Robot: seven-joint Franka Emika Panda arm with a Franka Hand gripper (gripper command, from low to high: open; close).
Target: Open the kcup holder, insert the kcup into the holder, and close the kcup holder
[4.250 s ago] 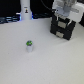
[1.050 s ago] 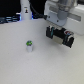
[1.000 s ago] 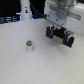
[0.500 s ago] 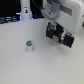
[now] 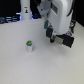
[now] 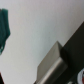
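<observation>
The kcup (image 5: 29, 47), a small white cup with a green top, stands upright on the white table (image 5: 20, 67), alone toward the exterior view's left. The black kcup holder (image 5: 65, 40) sits at the exterior view's right, its front recesses facing the camera, mostly under my white arm. My gripper (image 5: 50, 34) hangs at the holder's left end, touching or very near it. The blur hides whether the jaws are open. In the wrist view the holder (image 6: 67, 55) shows as a black and grey block. The kcup is out of that view.
A tall white bottle-like object (image 5: 23, 11) stands at the back, at the exterior view's left. Dark equipment lines the table's far edge (image 5: 10, 20). A dark teal shape (image 6: 4, 30) sits at the wrist view's edge.
My arm has come down and forward at the holder. The holder's black front now shows slightly nearer the camera and lower in the exterior view. The kcup has not moved.
</observation>
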